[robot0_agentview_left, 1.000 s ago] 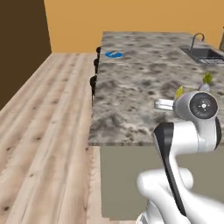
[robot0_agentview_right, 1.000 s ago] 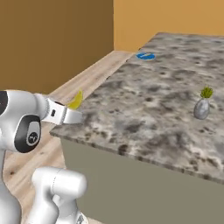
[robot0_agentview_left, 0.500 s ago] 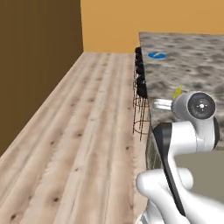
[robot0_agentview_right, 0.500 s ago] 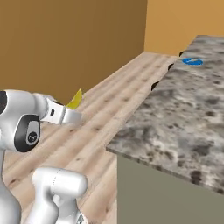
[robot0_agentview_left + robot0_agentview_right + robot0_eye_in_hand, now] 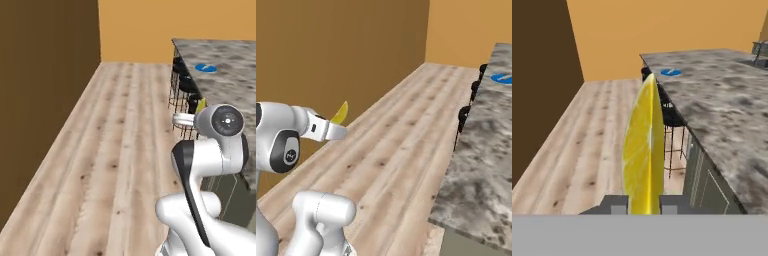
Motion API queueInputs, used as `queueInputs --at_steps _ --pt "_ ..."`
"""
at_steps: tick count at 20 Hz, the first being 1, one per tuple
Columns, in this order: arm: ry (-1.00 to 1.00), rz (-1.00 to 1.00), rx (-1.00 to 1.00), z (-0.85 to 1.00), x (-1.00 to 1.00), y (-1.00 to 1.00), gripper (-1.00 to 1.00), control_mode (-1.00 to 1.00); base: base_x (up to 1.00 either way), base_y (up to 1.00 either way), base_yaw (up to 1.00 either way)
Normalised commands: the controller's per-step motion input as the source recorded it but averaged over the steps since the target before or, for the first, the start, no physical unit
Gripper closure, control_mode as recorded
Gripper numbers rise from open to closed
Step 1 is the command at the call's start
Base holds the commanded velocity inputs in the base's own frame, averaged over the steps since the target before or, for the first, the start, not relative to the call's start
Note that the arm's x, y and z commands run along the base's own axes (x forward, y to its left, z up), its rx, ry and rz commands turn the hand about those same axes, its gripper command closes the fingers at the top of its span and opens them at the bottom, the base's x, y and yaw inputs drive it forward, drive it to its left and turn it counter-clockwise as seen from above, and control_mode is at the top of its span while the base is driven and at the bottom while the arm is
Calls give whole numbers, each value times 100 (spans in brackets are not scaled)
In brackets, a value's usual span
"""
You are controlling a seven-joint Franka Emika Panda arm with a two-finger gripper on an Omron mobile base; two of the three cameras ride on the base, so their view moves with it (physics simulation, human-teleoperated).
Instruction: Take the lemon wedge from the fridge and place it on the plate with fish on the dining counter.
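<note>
Yellow shows in our left base view where the lemon wedge [image 5: 200,105] peeks past the arm, the plate [image 5: 205,67] lying far ahead on the table [image 5: 235,80]. Our right base view has the pincer [image 5: 336,129] clamped on the wedge over wooden floor [image 5: 401,150]. Our hand view shows the wedge upright between the fingertips [image 5: 618,207], the table ahead to the right.

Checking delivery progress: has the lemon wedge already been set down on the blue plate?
No, the lemon wedge is upright in the closed pincer, while the blue plate sits far off on the stone counter.
</note>
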Motion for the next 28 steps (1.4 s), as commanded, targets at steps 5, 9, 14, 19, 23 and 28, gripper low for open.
queueInputs --at_steps 5,9,14,19,23,28 --pt "0 0 0 0 0 0 100 100 100 42 -25" --pt "0 0 0 0 0 0 100 100 100 49 -29" --pt "0 0 0 0 0 0 100 100 100 55 -37" --pt "0 0 0 0 0 0 100 100 100 37 -43" --pt "0 0 0 0 0 0 100 100 100 36 -48" --pt "0 0 0 0 0 0 100 100 100 72 -49"
